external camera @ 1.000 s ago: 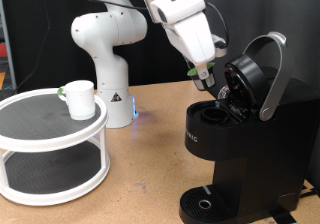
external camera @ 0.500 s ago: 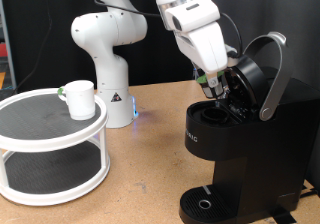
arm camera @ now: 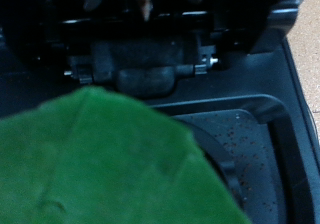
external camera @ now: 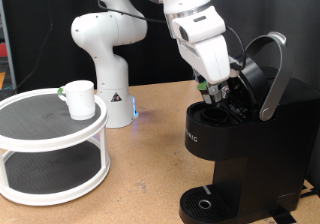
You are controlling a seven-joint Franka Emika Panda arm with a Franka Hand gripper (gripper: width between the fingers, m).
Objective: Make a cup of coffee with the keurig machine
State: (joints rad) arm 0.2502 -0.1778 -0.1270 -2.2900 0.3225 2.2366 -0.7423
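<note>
Black machine: the keurig machine (external camera: 240, 134) stands on the wooden surface (external camera: 140, 184) at the exterior view's right, lid raised.
Hand: the hand (external camera: 211, 89) hangs right over the open brew chamber.
Grip: a green-topped pod (arm camera: 110, 164) fills the wrist view; fingers a little over half open.
Cup: the cup (external camera: 78, 99) sits on the round two-tier stand (external camera: 50, 144), well apart at the left.

tool (external camera: 212, 87): fingertips just above the open keurig machine (external camera: 240, 134)
green pod top (arm camera: 110, 164): blurred, cut off by wrist view's edge
machine base: cropped by frame bottom
</note>
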